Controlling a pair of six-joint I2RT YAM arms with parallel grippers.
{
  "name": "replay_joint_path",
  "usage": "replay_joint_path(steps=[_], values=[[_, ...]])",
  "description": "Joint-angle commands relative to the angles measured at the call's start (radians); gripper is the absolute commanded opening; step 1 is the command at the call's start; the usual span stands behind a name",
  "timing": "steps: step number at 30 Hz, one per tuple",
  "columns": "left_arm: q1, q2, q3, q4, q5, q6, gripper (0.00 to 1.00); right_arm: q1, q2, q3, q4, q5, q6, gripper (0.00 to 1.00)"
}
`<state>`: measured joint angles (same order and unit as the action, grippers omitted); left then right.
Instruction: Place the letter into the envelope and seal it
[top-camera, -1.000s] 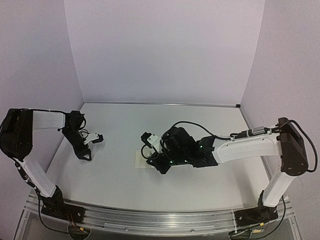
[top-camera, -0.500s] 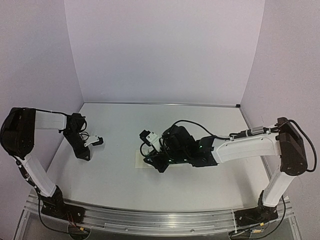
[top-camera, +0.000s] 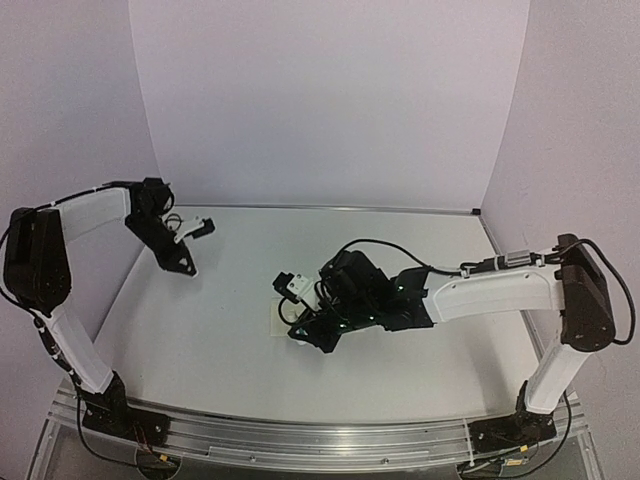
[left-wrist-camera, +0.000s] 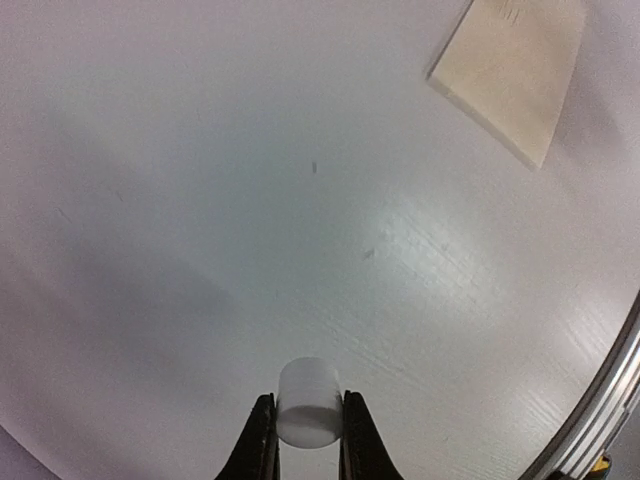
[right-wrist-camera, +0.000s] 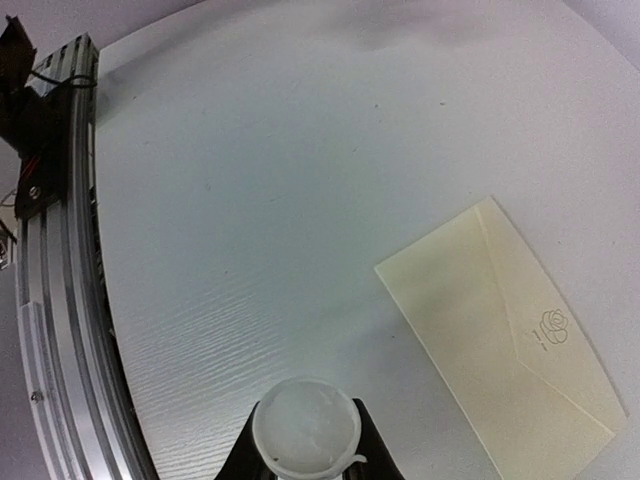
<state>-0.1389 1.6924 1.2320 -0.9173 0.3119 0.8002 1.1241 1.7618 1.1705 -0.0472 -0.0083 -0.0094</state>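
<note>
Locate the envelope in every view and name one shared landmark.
Top external: envelope at centre, mostly hidden under the right arm.
Left wrist: envelope in the upper right corner.
Right wrist: envelope at lower right.
Shared landmark: the aluminium rail along the near edge.

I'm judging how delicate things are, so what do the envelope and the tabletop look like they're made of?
The envelope looks like matte cream paper: crisp flap creases, a faint printed rose. The tabletop seems a white, slightly glossy laminate or painted board: soft sheen, fine grain-like streaks.
</note>
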Motion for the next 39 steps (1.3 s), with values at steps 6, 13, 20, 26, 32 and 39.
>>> replay_joint_path(steps=[6, 13, 20, 26, 32, 39], values=[[-0.211, -0.141, 0.491, -0.356, 0.692, -0.043, 0.0, -0.01, -0.073, 0.163, -0.239, -0.425, 0.055, 0.0], [-0.292, -0.214, 0.499, -0.478, 0.847, 0.172, 0.0, -0.049, -0.057, 0.25, -0.237, -0.699, 0.283, 0.0], [-0.457, -0.268, 0.443, -0.507, 0.84, 0.274, 0.0, -0.049, -0.048, 0.303, -0.241, -0.741, 0.342, 0.0], [-0.488, -0.26, 0.464, -0.457, 0.81, 0.183, 0.0, -0.049, -0.1, 0.282, -0.235, -0.601, 0.303, 0.0], [-0.487, -0.318, 0.242, -0.317, 0.782, 0.065, 0.0, -0.049, -0.168, 0.224, -0.194, -0.434, 0.268, 0.0], [-0.497, -0.363, -0.102, -0.083, 0.515, 0.061, 0.0, -0.049, -0.243, 0.147, -0.184, -0.332, 0.27, 0.0]])
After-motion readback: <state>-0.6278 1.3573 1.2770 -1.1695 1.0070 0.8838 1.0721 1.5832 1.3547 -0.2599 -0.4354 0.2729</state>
